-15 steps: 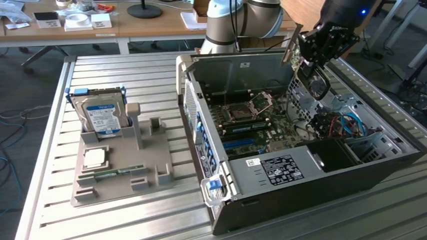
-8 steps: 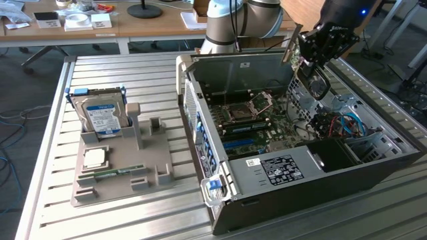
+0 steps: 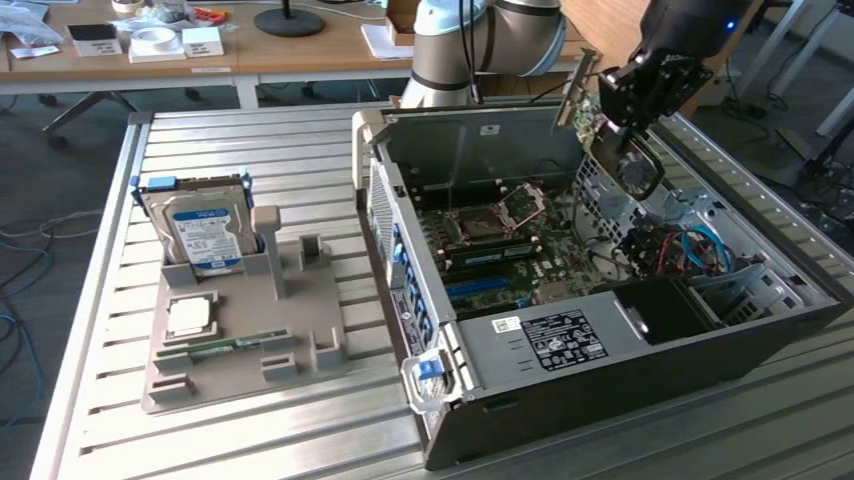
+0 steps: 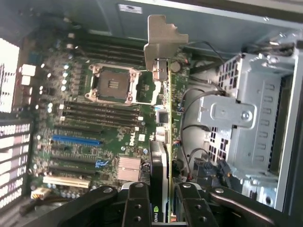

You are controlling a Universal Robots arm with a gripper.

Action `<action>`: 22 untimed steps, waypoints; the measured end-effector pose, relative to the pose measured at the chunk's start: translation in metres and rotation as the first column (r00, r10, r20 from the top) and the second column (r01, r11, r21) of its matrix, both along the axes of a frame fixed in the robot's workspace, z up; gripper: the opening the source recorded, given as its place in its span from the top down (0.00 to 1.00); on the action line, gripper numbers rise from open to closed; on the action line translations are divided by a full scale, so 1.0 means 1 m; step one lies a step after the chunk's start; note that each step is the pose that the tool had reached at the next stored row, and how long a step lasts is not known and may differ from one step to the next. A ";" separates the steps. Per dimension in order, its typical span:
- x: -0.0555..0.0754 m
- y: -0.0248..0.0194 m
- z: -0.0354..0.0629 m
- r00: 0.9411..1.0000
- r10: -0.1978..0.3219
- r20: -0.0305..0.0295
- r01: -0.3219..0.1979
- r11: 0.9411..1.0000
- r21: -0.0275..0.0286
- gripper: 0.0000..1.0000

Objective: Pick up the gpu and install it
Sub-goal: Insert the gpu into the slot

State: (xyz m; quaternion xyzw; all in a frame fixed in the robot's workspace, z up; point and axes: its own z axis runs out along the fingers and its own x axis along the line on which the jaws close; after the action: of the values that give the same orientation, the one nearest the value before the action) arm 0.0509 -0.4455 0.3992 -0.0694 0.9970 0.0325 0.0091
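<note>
With jaws gripping the thin dark gpu card (image 4: 160, 161), align its length with the long blue motherboard slot (image 4: 75, 140) before seating.

light: soft, even, bright on counter (image 3: 240, 440) | shadow: deep inside case (image 3: 641, 400) | sheen: pale on gpu (image 4: 161, 156) bracket | focus: my fingers (image 4: 137, 203) dark, slightly blurred

"dell" on green motherboard (image 4: 85, 151), near cpu socket (image 4: 113, 84). nvidia sign on gpu (image 4: 158, 161), farther from cpu socket. case sticker (image 3: 562, 338) too small to read.
</note>
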 end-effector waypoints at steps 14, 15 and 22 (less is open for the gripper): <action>0.000 0.0000 -0.0018 0.968 0.252 0.000 -0.252 0.968 0.000 0.73; 0.000 0.0000 -0.0019 0.963 0.269 0.000 -0.269 0.963 0.000 0.73; 0.000 0.0000 -0.0027 0.921 0.389 0.000 -0.389 0.921 0.000 0.73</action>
State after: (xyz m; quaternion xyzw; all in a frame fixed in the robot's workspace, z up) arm 0.0509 -0.4455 0.3965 -0.2658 0.9634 0.0336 0.0025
